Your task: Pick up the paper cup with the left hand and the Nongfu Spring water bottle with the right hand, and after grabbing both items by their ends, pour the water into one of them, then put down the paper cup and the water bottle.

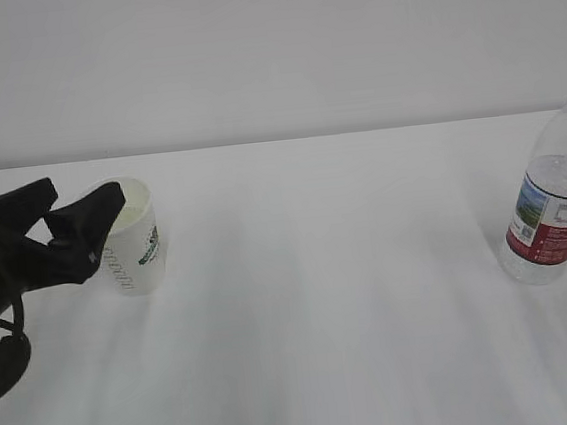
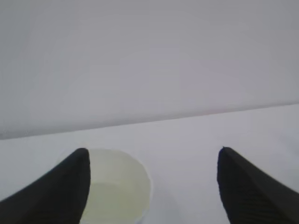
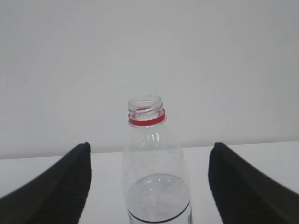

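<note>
The exterior view is looking down at a slant across the table (image 1: 353, 306); each wrist view is facing forward, low and close; the paper cup (image 1: 136, 242) is appearing again, nearer, in the left wrist view (image 2: 117, 189), the Nongfu Spring water bottle (image 1: 553, 197) in the right (image 3: 154, 163).

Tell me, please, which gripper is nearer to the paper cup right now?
Left. The left gripper is open right at the paper cup, one finger at its rim. The right gripper is across the table, open in front of the water bottle.
</note>
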